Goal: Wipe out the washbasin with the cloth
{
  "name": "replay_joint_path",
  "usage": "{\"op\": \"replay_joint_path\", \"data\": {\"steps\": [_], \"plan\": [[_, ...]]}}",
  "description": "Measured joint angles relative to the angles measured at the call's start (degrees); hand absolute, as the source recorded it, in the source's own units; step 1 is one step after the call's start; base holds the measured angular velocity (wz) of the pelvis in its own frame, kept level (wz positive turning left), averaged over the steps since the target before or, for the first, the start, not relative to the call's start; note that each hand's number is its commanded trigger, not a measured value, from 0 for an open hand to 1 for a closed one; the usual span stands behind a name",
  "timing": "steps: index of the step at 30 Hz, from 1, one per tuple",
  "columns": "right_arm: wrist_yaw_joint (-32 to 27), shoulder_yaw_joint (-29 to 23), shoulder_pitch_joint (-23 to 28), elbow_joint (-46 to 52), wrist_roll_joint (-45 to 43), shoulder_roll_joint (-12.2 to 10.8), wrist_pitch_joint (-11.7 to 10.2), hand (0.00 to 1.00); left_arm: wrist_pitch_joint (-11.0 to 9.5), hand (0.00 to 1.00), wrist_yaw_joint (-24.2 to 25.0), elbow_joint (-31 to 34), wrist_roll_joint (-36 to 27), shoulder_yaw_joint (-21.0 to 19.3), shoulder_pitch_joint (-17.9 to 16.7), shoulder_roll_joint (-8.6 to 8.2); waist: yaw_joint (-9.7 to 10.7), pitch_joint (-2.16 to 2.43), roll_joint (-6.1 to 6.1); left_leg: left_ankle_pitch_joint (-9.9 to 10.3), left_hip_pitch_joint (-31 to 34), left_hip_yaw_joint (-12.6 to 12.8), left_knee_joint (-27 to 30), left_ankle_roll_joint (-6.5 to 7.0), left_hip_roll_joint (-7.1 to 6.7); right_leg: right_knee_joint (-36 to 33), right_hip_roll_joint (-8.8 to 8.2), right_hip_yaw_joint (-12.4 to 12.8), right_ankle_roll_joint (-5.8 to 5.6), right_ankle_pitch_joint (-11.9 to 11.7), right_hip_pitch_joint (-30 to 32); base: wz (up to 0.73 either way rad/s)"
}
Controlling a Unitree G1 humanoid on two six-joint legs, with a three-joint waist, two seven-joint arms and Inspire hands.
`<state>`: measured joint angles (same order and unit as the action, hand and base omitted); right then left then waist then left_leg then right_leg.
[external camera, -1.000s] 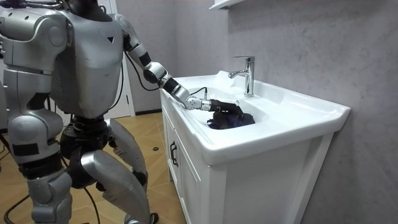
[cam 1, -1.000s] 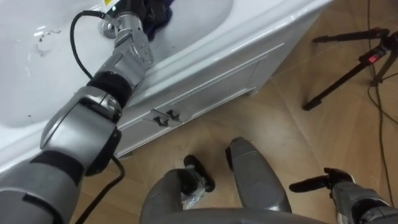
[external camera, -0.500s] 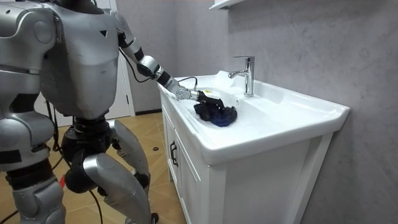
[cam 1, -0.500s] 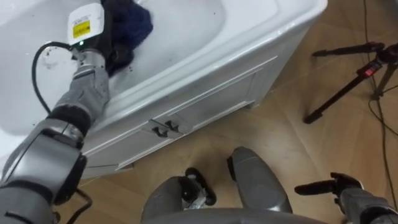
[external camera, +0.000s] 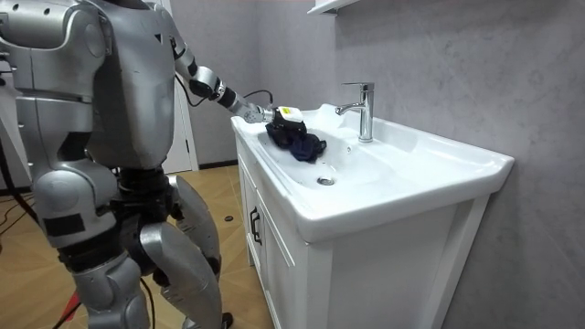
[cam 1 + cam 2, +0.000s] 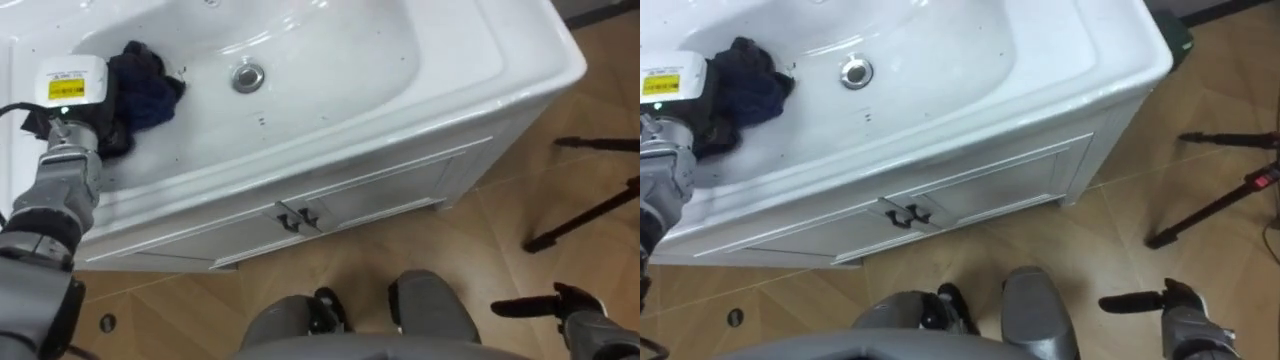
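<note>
Left eye view gives me one white basin [image 6: 510,50], glossy glazed ceramic with a rounded bowl and a broad flat rim, and a single round chrome drain [image 6: 248,76] at its low point. One cloth [image 6: 148,88], dark blue, soft and bunched into folds, lies on the bowl's slope just left of the drain, near it but not touching. My left hand [image 6: 80,112] sits at the cloth's side away from the drain, by the rim; I cannot tell whether it is grasping the cloth or only pressing on it. Right of the drain the bowl is bare and smooth up to the rim, with open room to sweep. Room view shows one slim chrome tap [image 5: 362,108] upright behind the drain. Below the drain, the flat white cabinet front [image 6: 400,190] carries two small dark handles [image 6: 297,217] side by side. My right hand [image 6: 545,303] hangs over the herringbone wood floor [image 6: 480,250], well apart from the drain, relaxed and straight, holding nothing. Thin dark tripod legs [image 6: 590,210] stand far right of the drain.
</note>
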<state>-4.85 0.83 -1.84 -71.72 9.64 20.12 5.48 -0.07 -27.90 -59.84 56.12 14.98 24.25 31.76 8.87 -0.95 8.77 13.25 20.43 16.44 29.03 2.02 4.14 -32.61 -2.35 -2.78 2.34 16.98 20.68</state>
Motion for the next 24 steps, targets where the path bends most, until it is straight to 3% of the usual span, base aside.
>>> {"op": "replay_joint_path", "data": {"steps": [2, 7, 13, 18, 21, 24], "plan": [[0.04, -0.6, 1.38, 0.83, 0.0, 0.0, 0.04, 0.0, 0.0, 1.0, -0.95, 2.59, 0.99, -2.51, -3.09, -0.01, -0.14, 0.03, 0.01, -0.04, -1.15, 0.05, -0.6, -0.1, 0.02, 1.12, 0.12, -0.11, 0.02, -0.06, -1.4, 0.0], [0.0, -1.19, 3.98, 0.91, -1.28, 0.06, 0.37, 0.0, 0.02, 1.0, -1.7, 6.97, 0.92, -4.3, -7.51, 0.0, -1.34, 0.27, -0.15, 0.14, -3.87, 0.61, -1.74, -0.42, 0.18, 2.93, 0.49, 0.32, 0.06, -0.09, -4.23, -0.06], [0.0, -2.26, 5.27, 3.03, -3.81, 0.07, 0.26, 0.0, 0.4, 1.0, -1.26, 8.16, 1.0, -4.57, -9.02, -0.01, -1.31, 0.37, -0.44, 0.14, -5.17, 0.68, -1.85, -0.42, 0.16, 3.28, 0.48, 0.34, 0.06, -0.08, -5.59, 0.0], [0.19, -2.25, 5.54, 2.87, -6.1, -0.18, 0.28, 0.0, 2.12, 1.0, 1.23, 11.48, 3.81, -4.56, -10.46, -0.02, -0.55, 0.87, -1.15, 0.16, -6.3, 0.34, -2.34, -0.48, 0.12, 4.19, 0.44, -0.45, 0.01, -0.11, -6.93, 0.1], [1.41, -2.04, 4.94, 2.53, -7.42, -0.09, -0.42, 0.0, 4.45, 1.0, 3.51, 13.68, 4.81, -2.46, -10.47, -0.51, 0.74, 0.7, -1.37, 0.15, -6.54, 0.11, -2.79, -0.48, 0.01, 4.85, 0.45, -0.72, -0.33, -0.33, -7.54, 0.13], [3.04, -1.76, 4.23, 1.01, -8.28, -0.17, -1.51, 0.0, 5.44, 1.0, 7.22, 16.63, 5.38, 2.5, -10.46, -1.15, 2.55, 0.49, -1.35, -0.18, -6.64, -0.85, -3.65, -0.17, -0.81, 5.26, 0.22, -1.38, -0.73, -0.34, -7.96, 0.18]]}}
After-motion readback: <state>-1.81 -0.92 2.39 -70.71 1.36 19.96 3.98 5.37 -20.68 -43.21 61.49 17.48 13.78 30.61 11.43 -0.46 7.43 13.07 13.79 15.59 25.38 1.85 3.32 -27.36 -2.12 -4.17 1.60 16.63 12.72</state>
